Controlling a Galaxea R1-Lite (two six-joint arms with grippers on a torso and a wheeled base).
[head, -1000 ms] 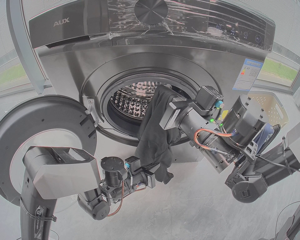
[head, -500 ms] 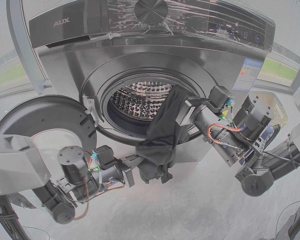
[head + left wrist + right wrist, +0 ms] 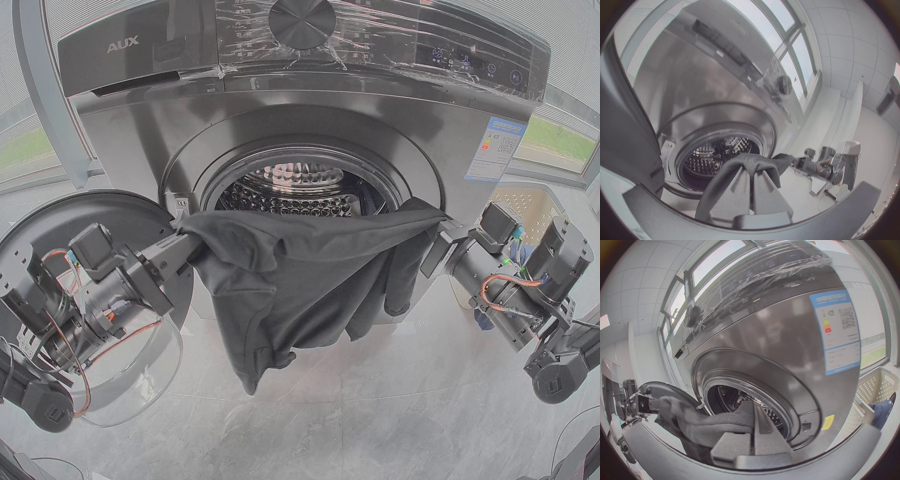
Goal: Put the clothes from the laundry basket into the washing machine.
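Observation:
A black garment [image 3: 294,275] hangs stretched wide in front of the washing machine's open drum [image 3: 294,187]. My left gripper [image 3: 187,240] is shut on its left end, close to the open door [image 3: 94,219]. My right gripper [image 3: 434,228] is shut on its right end, at the right rim of the opening. The cloth sags between them and its lower part hangs toward the floor. In the left wrist view the fabric [image 3: 750,162] is pinched over the fingers [image 3: 737,190]; in the right wrist view the cloth [image 3: 725,424] runs off toward the other gripper [image 3: 647,404].
The beige laundry basket [image 3: 537,212] stands to the right of the machine, with a dark blue garment [image 3: 881,412] in it. The round door is swung open at the left. The grey floor [image 3: 375,406] lies in front of the machine.
Both grippers have moved apart, the left upward and far to the left and the right to the right. The bunched black garment is now spread wide across the drum opening.

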